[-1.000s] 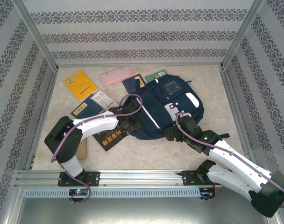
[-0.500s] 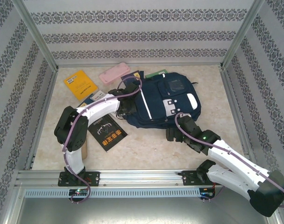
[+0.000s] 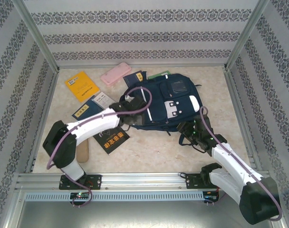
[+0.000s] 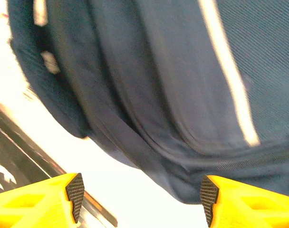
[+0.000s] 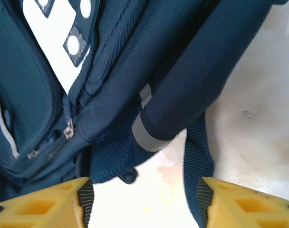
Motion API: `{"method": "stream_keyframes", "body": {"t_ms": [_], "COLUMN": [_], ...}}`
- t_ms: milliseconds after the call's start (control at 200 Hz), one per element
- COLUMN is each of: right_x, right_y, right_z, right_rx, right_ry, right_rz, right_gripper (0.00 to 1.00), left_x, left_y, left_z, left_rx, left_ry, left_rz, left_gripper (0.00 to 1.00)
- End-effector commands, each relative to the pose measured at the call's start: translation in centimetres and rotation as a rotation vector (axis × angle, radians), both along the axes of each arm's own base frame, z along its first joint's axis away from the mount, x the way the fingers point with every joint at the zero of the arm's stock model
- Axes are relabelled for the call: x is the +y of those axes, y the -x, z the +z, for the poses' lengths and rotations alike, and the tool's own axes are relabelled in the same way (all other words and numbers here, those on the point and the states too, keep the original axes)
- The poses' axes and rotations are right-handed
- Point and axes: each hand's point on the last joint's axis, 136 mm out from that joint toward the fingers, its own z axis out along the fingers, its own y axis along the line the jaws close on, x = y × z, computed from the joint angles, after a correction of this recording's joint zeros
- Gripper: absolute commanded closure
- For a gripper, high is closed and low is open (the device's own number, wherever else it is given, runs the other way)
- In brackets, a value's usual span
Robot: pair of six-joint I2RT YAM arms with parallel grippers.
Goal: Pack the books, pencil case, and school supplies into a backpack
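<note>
The left end effector (image 4: 142, 192) gaped open, holding nothing, its yellow fingers facing the backpack's (image 4: 173, 85) ribbed navy weave. The right end effector (image 5: 144, 197) was open too, a flat webbing strap (image 5: 197, 156) loose beside one finger. From overhead, the backpack lay mid-frame on the pale desk (image 3: 149, 152), a glossy black book (image 3: 111, 137) at lower left and the rounded pink pencil case (image 3: 116, 73) beyond.

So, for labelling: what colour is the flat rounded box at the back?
Pale pink pencil case, top external.
</note>
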Motion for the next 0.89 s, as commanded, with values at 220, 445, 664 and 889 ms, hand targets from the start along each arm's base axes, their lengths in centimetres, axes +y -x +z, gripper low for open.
{"method": "stream_keyframes", "body": {"t_ms": [220, 445, 664, 889], "right_x": [1.2, 1.9, 2.7, 2.8], "right_y": [-3.6, -4.1, -4.6, -4.3], "right_z": [-0.8, -2.4, -0.7, -1.2], "right_rx": [0.044, 0.115, 0.079, 0.099], "right_ry": [-0.187, -0.204, -0.2, -0.199], "right_rz": [-0.144, -0.146, -0.123, -0.12], "right_gripper": [0.55, 0.75, 1.0, 1.0], "left_x": [-10.4, -14.2, -16.0, -17.0], "left_y": [2.8, 4.1, 4.5, 3.3], "left_z": [-1.7, -4.0, -5.4, -8.1], "left_rx": [-0.118, -0.073, -0.034, -0.004], "left_ry": [0.088, 0.149, 0.156, 0.16], "left_rz": [-0.225, -0.303, -0.323, -0.2], "left_gripper": [0.37, 0.4, 0.46, 0.51]}}
